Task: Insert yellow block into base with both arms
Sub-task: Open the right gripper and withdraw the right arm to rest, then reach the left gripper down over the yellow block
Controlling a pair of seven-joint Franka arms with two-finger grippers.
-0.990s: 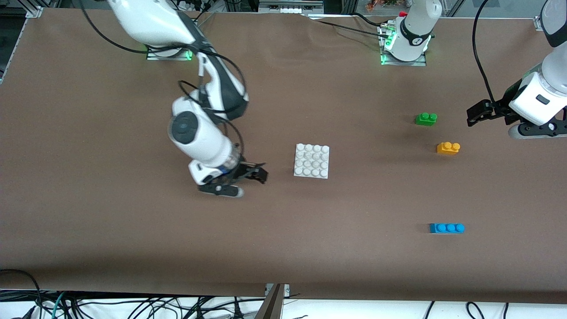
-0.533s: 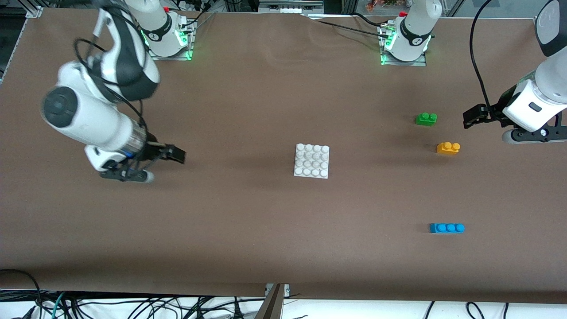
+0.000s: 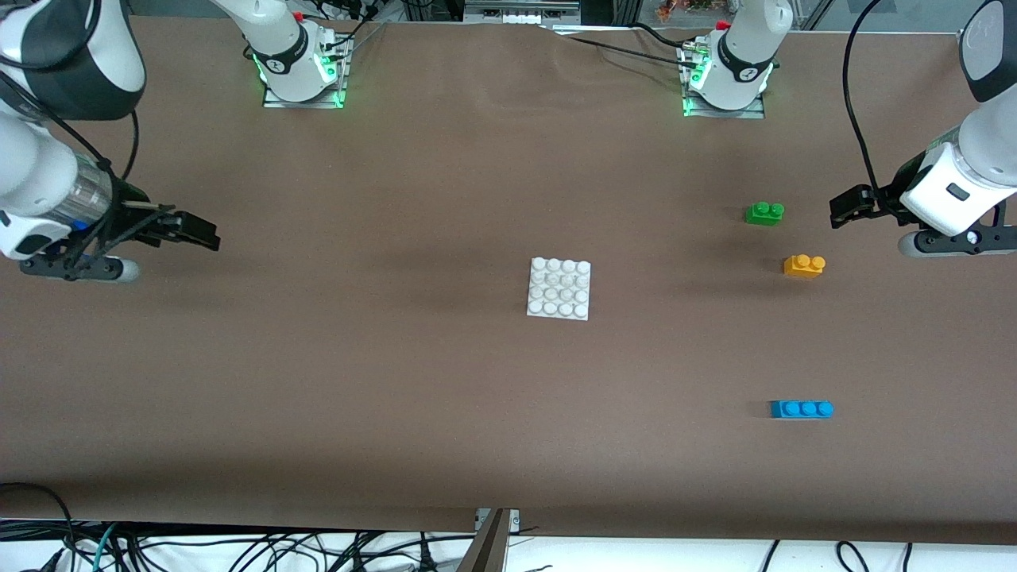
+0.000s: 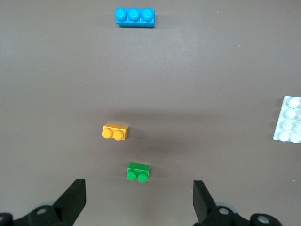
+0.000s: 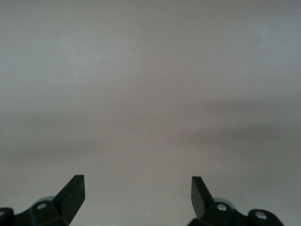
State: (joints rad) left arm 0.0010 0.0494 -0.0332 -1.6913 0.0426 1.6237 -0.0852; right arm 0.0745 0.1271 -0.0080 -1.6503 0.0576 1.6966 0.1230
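Note:
The yellow block [image 3: 804, 265] lies on the brown table toward the left arm's end; it also shows in the left wrist view [image 4: 115, 132]. The white studded base [image 3: 559, 288] lies at the table's middle, and its edge shows in the left wrist view [image 4: 288, 120]. My left gripper [image 3: 845, 208] is open and empty, up in the air beside the green brick. My right gripper [image 3: 195, 232] is open and empty over bare table at the right arm's end; its wrist view shows only the tabletop between the fingers [image 5: 71, 193].
A green two-stud brick [image 3: 764, 212] lies a little farther from the front camera than the yellow block. A blue three-stud brick [image 3: 801, 409] lies nearer to the front camera. Cables hang past the table's front edge.
My right arm has swung away from beside the base to the right arm's end of the table. My left gripper has barely moved. The blocks and base have not moved.

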